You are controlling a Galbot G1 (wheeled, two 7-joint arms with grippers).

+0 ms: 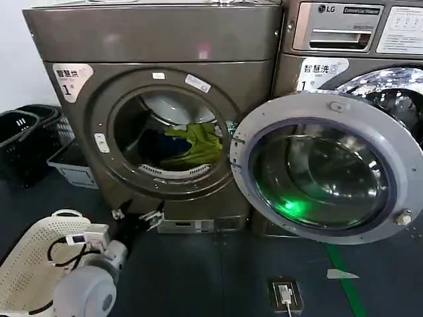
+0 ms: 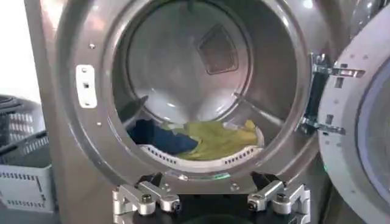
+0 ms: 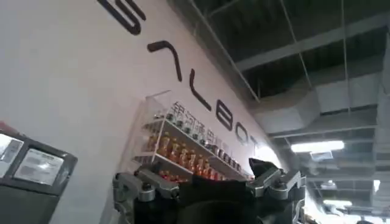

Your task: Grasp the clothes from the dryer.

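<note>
The dryer stands at the left with its round door swung wide open to the right. Inside the drum lie the clothes: an olive yellow-green garment beside a dark navy one, near the front lip. My left gripper hovers low in front of the porthole, just below its rim, open and holding nothing. My right gripper points up at a wall and ceiling, open and holding nothing.
A white perforated basket sits on the floor at the lower left under my left arm. Black baskets and a grey crate stand left of the dryer. An LG machine stands on the right behind the open door.
</note>
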